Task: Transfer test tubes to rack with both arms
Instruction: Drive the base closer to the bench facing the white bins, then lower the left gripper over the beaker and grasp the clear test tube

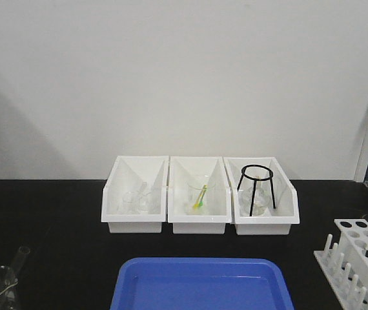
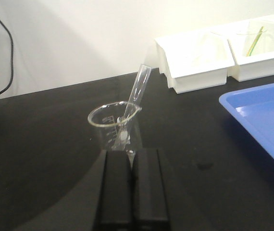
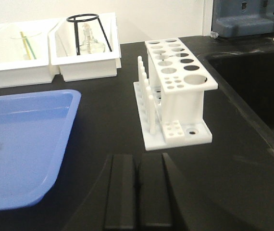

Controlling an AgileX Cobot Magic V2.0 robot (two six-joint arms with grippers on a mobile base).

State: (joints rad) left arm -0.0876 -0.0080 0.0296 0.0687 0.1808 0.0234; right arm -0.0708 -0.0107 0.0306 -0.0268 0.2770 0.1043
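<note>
Left gripper [image 2: 131,161], bottom of frame: jaws pressed together, nothing between them. Just beyond, test tube [image 2: 138,91] leans inside glass beaker [image 2: 105,130], open rim toward upper right. Right gripper [image 3: 137,163] likewise clenched, empty. Rack [image 3: 178,91] stands beyond it at centre frame, beside blue tray [image 3: 21,139]. White bins [image 1: 200,226] farthest back.

White bins [image 1: 198,227]: three. Blue tray [image 1: 200,284]: one. Rack [image 3: 187,103]: one. Beaker [image 2: 114,126]: one. Test tube [image 2: 138,89]: one. Black wire tripod [image 1: 256,187]: one (clear glassware inside the bins is too faint to count).
</note>
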